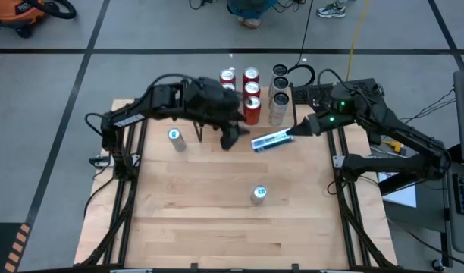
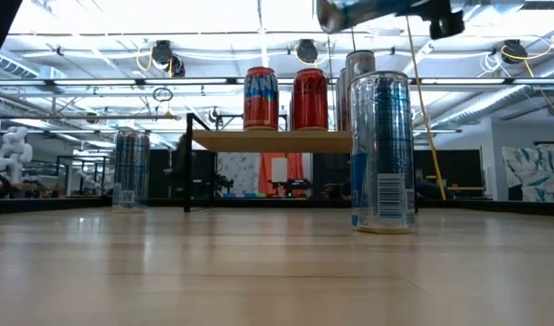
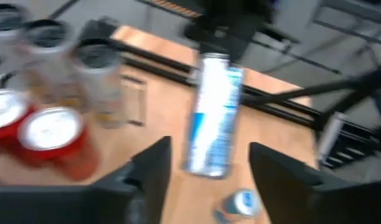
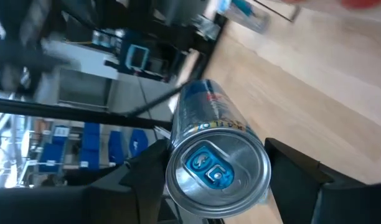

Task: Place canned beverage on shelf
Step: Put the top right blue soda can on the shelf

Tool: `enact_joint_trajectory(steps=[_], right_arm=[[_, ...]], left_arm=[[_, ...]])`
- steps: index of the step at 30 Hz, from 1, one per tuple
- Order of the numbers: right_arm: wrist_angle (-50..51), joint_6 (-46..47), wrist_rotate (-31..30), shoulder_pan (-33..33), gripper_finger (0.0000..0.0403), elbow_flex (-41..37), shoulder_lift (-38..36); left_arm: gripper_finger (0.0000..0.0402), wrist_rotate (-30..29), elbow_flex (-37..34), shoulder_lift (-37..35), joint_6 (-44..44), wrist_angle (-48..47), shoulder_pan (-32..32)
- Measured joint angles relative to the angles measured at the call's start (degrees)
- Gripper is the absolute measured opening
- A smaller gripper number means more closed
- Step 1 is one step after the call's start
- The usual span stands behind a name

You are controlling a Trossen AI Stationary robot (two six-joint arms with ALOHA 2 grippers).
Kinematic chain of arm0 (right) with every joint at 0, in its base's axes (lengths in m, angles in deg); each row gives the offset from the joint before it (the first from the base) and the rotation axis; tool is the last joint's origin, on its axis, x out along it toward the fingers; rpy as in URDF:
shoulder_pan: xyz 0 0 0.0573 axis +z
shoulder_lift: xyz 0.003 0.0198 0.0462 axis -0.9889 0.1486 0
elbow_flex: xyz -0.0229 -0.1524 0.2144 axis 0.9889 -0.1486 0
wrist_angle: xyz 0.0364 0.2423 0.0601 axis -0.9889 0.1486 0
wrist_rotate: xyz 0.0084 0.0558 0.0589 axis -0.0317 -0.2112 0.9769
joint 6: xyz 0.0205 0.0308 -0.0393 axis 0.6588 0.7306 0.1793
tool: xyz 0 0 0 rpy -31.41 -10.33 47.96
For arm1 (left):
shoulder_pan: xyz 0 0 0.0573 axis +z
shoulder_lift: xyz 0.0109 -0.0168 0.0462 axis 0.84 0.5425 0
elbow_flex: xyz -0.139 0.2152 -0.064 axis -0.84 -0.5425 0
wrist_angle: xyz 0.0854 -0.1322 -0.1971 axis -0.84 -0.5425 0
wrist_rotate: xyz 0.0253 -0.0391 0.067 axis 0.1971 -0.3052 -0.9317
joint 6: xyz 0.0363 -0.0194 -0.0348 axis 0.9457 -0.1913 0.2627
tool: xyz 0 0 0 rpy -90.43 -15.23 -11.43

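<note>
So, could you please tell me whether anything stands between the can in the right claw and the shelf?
Nothing visible blocks the path itself, but the shelf is crowded: red cans and silver cans already fill all but its left end. The right claw holds the blue can just beside them.

Orange vacuum (image 1: 23,15) on floor, person's shoes (image 1: 332,10) beyond table.

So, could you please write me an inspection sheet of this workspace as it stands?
Surface: wooden table, bare in front.
Job's things: shelf carries red cans and silver cans; two blue cans stand loose.
Clutter: nothing seen.
Grippers: right gripper holds a blue can sideways in the air; left gripper is open beside it, holding nothing.
Cables: black and yellow leads behind the table.
Surroundings: person's feet at the far edge.
</note>
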Motion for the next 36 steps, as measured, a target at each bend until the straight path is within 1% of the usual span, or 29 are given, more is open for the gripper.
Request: enact_joint_trajectory(steps=[4, 5, 9, 10, 14, 16, 22, 27, 29, 32, 36], right_arm=[[-4.74, 1.60, -0.77, 1.75, 0.0215, 0.00, 1.44], [-5.76, 1.71, -0.75, 2.07, 0.0215, 0.00, 1.84], [-8.90, 2.52, -0.74, 3.44, 0.0215, 0.00, 3.46], [-9.35, 2.57, -0.74, 3.65, 0.0215, 0.00, 3.86], [-11.22, 2.74, -0.81, 4.52, 0.0215, 0.00, 5.21], [-11.67, 2.74, -0.80, 4.73, 0.0215, 0.00, 5.73], [-13.67, 3.16, -0.81, 4.84, 0.0215, 0.00, 6.67], [-13.68, 3.18, -0.67, 4.84, 0.0215, 0.00, 6.91], [-13.66, 3.18, -0.68, 4.84, 0.0215, 0.00, 6.91], [-13.67, 3.18, -0.67, 4.84, 0.0215, 0.00, 6.91], [-13.74, 3.17, -0.67, 4.84, 0.0215, 0.00, 6.89]], left_arm=[[0.0288, -0.35, 0.00, 0.17, 0.12, 0.92, -4.09], [0.0303, -1.62, 0.00, 0.17, 0.40, 1.29, -4.98], [0.0355, -10.94, -0.01, 0.26, 4.94, 0.74, -8.00], [0.0365, -11.71, -0.02, 0.62, 6.11, 0.71, -8.39], [0.0392, -9.89, -0.13, 1.96, 6.10, 0.26, -8.69], [0.0395, -9.23, -0.04, 2.95, 6.12, -0.04, -8.69], [0.0396, -9.08, -0.13, 7.05, 5.31, -5.73, -8.69], [0.0396, -13.61, -0.13, 9.44, 4.45, -6.90, -8.69], [0.0395, -13.80, -0.13, 10.13, 4.05, -6.91, -8.67], [0.0378, -13.83, -0.12, 10.27, 3.09, -6.90, -8.34], [0.0328, -13.83, -0.11, 10.47, 3.09, -7.66, -8.27]])
